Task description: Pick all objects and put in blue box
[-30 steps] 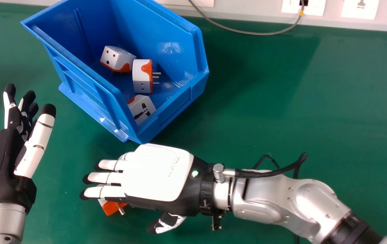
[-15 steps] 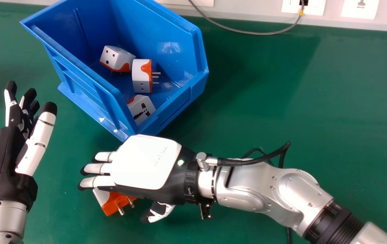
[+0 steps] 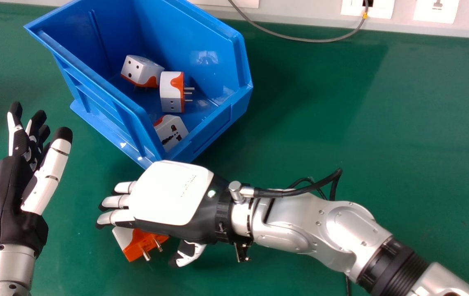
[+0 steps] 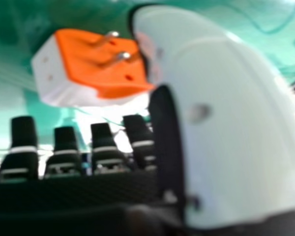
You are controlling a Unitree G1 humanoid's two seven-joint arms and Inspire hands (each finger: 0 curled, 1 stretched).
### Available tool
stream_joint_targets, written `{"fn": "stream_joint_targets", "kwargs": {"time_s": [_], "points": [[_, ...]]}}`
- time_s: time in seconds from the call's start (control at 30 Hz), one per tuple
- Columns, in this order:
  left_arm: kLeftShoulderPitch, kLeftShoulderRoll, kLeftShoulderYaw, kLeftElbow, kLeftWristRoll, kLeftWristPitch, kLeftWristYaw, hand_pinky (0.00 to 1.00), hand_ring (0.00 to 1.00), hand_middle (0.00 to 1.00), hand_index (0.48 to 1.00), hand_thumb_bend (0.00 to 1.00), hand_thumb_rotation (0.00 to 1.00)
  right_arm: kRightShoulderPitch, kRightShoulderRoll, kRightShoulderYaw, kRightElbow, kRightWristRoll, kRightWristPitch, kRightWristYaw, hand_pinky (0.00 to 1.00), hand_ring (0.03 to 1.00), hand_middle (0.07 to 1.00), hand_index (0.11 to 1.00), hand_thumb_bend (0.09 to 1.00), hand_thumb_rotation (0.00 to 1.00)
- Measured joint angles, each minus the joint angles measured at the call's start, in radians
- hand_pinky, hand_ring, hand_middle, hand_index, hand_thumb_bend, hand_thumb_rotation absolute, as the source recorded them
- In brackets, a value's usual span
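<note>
Openly held out the right hand (image 3: 168,193), released, partly above an orange-and-white adapter (image 3: 136,246) on the table (image 3: 341,102), near the blue box (image 3: 218,45) containing three more. Had the left hand (image 3: 2,193) uncurled too.

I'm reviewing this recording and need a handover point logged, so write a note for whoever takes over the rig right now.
Left hand: open, at the left of the head view, holding nothing.
Right hand: open, palm down over one plug adapter, not gripping it; whether they touch is unclear.
Done: three adapters lie in the blue box.
Left: the adapter under the right hand, on the green table, needs picking up and boxing.
</note>
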Motion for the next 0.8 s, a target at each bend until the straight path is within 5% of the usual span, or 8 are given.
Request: {"fn": "stream_joint_targets", "kwargs": {"time_s": [0.6, 0.8], "points": [[-0.004, -0.007, -0.012, -0.007, 0.001, 0.004, 0.01, 0.96, 0.98, 0.97, 0.968, 0.4, 0.56, -0.045, 0.08, 0.032, 0.009, 0.002, 0.145, 0.165, 0.75, 0.874, 0.889, 0.851, 0.448, 0.0], [-0.006, -0.008, -0.012, -0.007, -0.019, 0.012, 0.001, 0.97, 0.98, 0.97, 0.967, 0.41, 0.55, -0.053, 0.093, 0.046, -0.001, 0.002, 0.17, 0.196, 0.75, 0.875, 0.881, 0.846, 0.441, 0.0]]}}
